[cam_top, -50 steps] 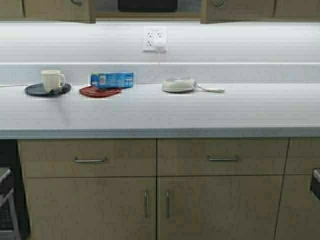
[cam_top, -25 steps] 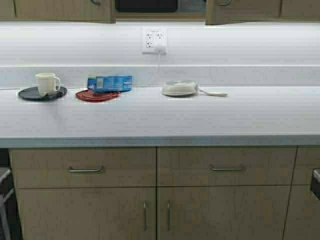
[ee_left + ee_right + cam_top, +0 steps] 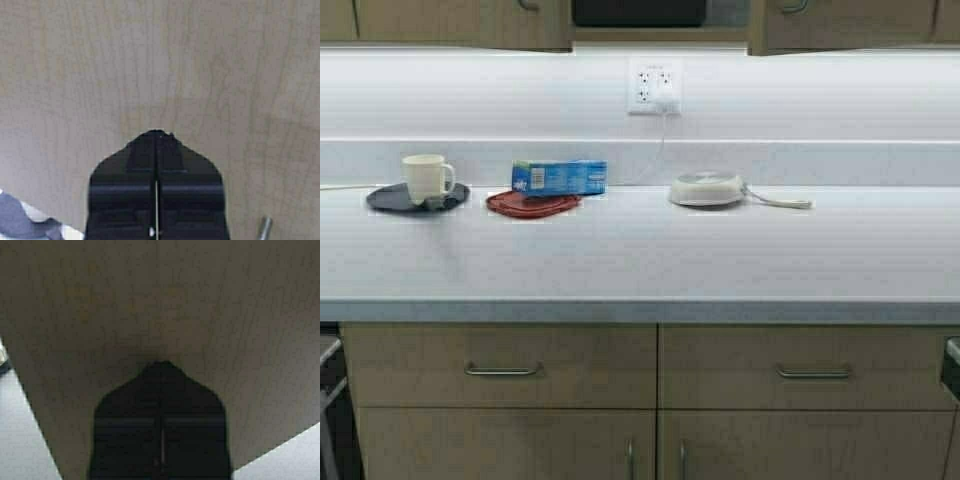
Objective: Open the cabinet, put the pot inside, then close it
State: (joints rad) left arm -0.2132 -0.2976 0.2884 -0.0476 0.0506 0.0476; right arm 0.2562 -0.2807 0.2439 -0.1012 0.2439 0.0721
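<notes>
Two claws are showing only in the wrist views, each pressed together with nothing between its fingers: the left claw (image 3: pixel 156 137) is facing tan wood grain close up, with a metal bar end (image 3: pixel 264 227) just beside it, and the right claw (image 3: pixel 161 367) is facing a similar panel. The cabinet (image 3: pixel 850 22) is sitting partly open along the top of the high view, above the surface (image 3: pixel 640 255). The pot is not appearing anywhere; only an upside-down white pan (image 3: pixel 708 189), a mug (image 3: pixel 425 178), a blue box (image 3: pixel 559 177), a dark plate and a red lid are standing there. The risk I am judging: a claw so near the wood could be scraping it, and the pan could be getting mistaken for the pot.
</notes>
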